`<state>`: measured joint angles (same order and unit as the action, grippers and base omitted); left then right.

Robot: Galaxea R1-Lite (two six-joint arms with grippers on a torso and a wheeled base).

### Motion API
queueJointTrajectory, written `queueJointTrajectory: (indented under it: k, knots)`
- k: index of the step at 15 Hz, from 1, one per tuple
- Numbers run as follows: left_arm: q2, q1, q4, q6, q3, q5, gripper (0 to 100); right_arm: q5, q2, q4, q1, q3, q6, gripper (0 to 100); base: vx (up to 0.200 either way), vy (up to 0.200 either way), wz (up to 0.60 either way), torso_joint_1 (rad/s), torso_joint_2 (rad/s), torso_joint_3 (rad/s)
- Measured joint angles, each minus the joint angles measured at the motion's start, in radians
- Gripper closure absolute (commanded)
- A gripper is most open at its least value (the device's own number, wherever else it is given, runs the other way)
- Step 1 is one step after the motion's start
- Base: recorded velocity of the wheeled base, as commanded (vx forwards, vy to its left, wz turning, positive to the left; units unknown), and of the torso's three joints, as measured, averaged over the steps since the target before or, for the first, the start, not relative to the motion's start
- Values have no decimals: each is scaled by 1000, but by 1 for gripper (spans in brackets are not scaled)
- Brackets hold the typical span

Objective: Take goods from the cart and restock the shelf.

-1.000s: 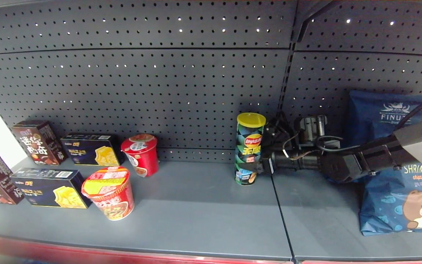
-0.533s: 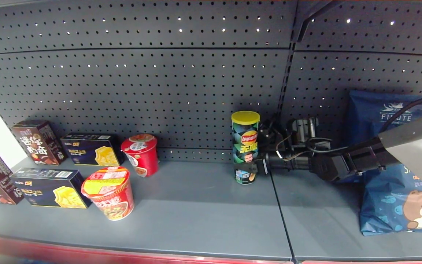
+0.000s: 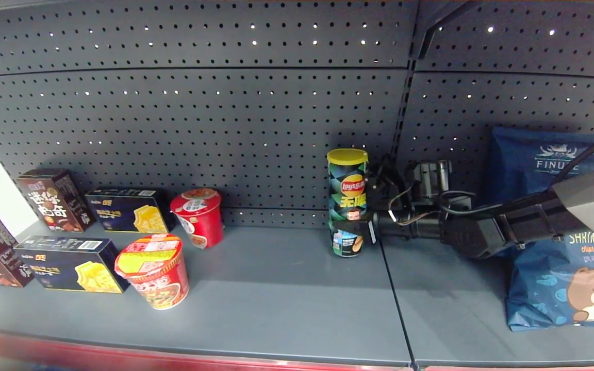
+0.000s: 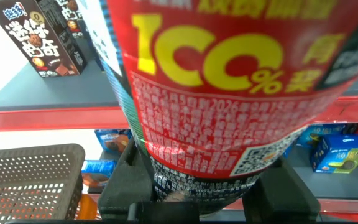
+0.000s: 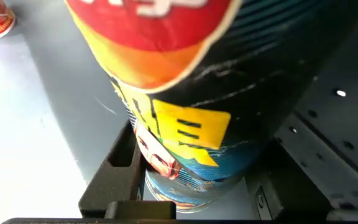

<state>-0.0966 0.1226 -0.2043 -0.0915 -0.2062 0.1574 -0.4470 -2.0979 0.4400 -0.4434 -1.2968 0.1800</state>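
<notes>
Right gripper is clamping the chip can, now standing upright on the shelf after tilting, with the jaws only just closed on it; left gripper is gripping a red can

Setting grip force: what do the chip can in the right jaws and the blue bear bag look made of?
Chip can: seemingly rigid cardboard tube, glossy printed wrap, yellow plastic-looking lid. Blue bear bag: likely thin plastic film, soft sheen, creases and puffed shape.
</notes>
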Motion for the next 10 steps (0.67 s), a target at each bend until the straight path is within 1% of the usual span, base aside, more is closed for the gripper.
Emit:
queueJointTrajectory:
  k: [1,3,5,6,8,9,10]
  knots:
    - [0,0,2,0,1,0,100,23,24,0,-5,15,-1,100,0,0,0,0,0,0]
    - [0,0,2,19,2,1,100,64,82,0,-17,57,-10,100,0,0,0,0,0,0]
    - [0,-1,2,24,4,2,100,118,143,2,-43,109,-45,100,0,0,0,0,0,0]
    - [0,-1,3,23,6,2,100,155,169,16,-61,132,-87,100,0,0,0,0,0,0]
    - [0,-1,4,20,8,2,100,265,234,100,-146,218,-181,100,0,0,0,0,0,0]
    - [0,-2,4,19,7,4,100,317,269,168,-188,280,-208,100,0,0,0,0,0,0]
    - [0,-1,5,18,3,13,100,348,297,218,-214,329,-220,100,0,0,0,0,0,0]
